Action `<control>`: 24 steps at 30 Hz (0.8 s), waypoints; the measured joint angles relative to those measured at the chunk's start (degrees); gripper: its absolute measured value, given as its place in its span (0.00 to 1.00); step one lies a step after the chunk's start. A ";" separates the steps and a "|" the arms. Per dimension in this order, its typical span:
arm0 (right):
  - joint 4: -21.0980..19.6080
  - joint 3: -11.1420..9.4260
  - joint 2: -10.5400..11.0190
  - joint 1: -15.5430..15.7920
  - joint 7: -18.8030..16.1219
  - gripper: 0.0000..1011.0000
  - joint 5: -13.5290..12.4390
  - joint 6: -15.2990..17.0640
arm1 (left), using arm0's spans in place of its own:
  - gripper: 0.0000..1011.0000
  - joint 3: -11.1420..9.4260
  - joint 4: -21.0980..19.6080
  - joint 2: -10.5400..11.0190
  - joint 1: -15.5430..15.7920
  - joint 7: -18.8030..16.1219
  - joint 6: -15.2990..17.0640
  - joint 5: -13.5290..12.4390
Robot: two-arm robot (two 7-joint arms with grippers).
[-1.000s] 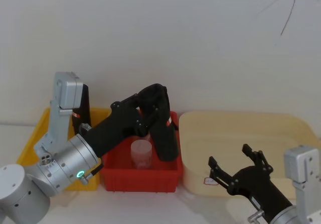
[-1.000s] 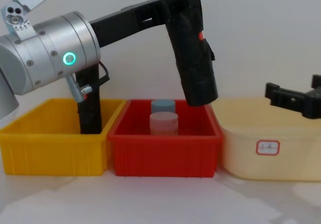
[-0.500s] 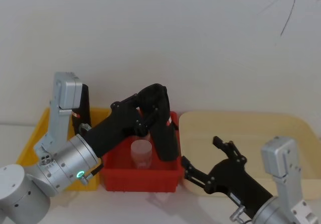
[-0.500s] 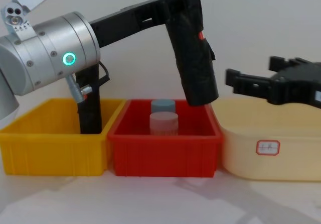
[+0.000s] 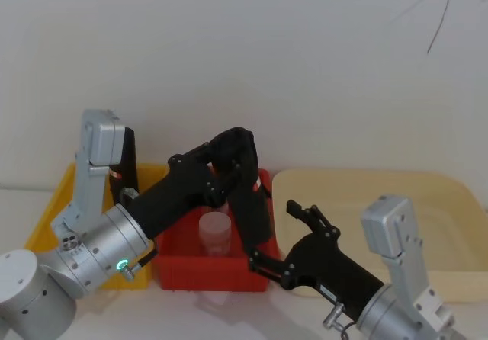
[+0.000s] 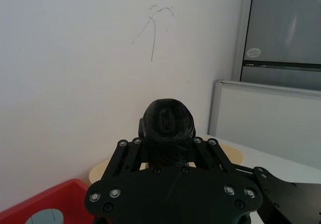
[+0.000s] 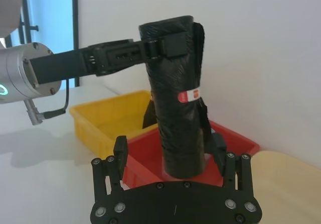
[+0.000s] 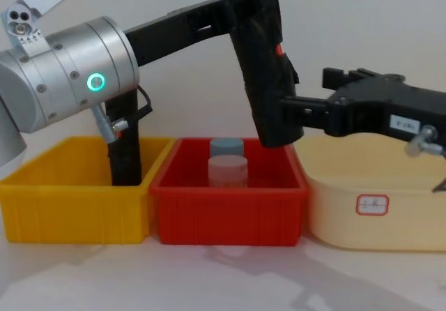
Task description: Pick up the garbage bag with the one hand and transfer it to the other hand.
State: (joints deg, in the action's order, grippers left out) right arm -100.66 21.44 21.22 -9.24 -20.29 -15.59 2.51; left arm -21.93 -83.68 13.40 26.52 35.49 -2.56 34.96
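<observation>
Here the garbage bag [image 8: 268,74], a thick black roll with a small red mark, hangs tilted in the air over the right side of the red bin [image 8: 230,213], its lower end apart from the two small jars [image 8: 227,170] inside. The left gripper [image 8: 247,4] has its fingers clamped on the roll's upper end. The right gripper [image 7: 169,151] reaches in low, fingers spread wide on either side of the roll's lower part. A yellow bin [image 8: 70,213] and a cream tub [image 8: 376,220] flank the red bin on the counter [image 8: 209,276].
</observation>
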 joint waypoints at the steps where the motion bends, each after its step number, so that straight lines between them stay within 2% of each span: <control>1: 0.22 0.15 -0.09 -0.30 -0.14 0.99 -0.06 -0.04 | 0.37 0.00 0.00 0.00 0.00 0.00 0.00 0.01; 12: 3.30 1.48 -0.86 -3.24 -1.81 0.99 -0.74 -0.93 | 0.37 0.00 0.00 0.00 0.00 0.00 0.00 0.01; 24: 7.87 3.01 -2.19 -6.66 -2.81 0.99 -0.29 -2.27 | 0.37 0.00 0.00 0.01 0.00 -0.01 0.00 0.00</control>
State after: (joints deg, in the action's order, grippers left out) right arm -92.80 24.45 19.03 -15.90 -23.10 -15.88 0.24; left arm -21.93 -83.69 13.41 26.52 35.48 -2.56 34.97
